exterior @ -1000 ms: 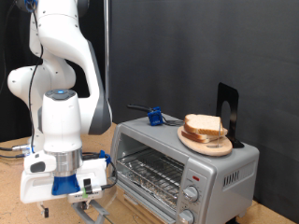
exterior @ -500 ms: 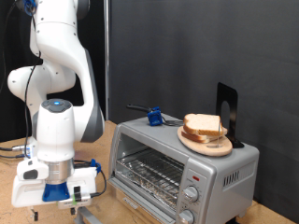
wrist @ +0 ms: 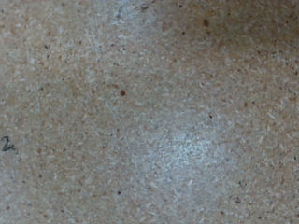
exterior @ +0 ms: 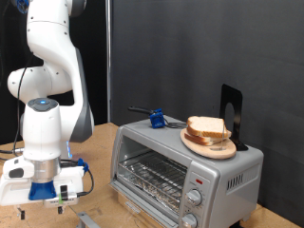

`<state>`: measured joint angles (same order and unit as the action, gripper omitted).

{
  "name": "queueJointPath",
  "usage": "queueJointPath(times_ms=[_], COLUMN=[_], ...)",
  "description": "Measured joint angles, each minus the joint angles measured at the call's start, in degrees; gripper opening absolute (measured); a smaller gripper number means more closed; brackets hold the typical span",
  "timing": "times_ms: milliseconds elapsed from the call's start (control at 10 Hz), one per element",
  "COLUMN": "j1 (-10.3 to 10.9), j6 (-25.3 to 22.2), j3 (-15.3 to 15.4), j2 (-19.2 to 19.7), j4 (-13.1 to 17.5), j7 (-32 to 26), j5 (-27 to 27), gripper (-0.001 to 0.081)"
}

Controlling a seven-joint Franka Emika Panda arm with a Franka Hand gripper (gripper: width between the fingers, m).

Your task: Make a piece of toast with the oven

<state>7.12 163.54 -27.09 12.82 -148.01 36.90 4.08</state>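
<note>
The silver toaster oven (exterior: 190,166) stands at the exterior view's right, its wire rack (exterior: 152,176) showing through the front. Its door looks folded down, with an edge (exterior: 88,220) at the picture's bottom. Two slices of bread lie stacked on a round wooden plate (exterior: 211,145) on top of the oven. My hand (exterior: 40,182) hangs low at the exterior view's bottom left, well apart from the oven. Its fingertips show below it, open and apart. The wrist view shows only the bare speckled tabletop (wrist: 149,112), with no fingers in it.
A thin black upright stand (exterior: 231,116) sits on the oven behind the plate. A small blue object with a dark handle (exterior: 156,119) lies on the oven's far top edge. A black curtain hangs behind. The oven's knobs (exterior: 195,198) face front.
My hand has moved steadily towards the exterior view's left, away from the oven's front. The bread, plate and oven have not moved.
</note>
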Motion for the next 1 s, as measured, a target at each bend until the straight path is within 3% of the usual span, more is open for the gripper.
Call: queueJointPath(times_ms=[200,400,600,800,1000], j1=[-2.0,-3.4,-3.5,-3.6,-3.7], j6=[-2.2,-8.2,-15.4,-21.7,-26.3], j3=[3.7,6.2,6.4,5.5,4.6], j2=[-1.6,-7.4,-13.5,-19.1,-24.4], j4=[0.3,0.2,0.3,0.5,0.7], j7=[-8.3,-20.3,-34.7,-39.7,-39.4], j5=[7.9,18.4,32.0,37.5,37.7], gripper=[0.0808,0.0808,0.0808,0.0808,0.0808])
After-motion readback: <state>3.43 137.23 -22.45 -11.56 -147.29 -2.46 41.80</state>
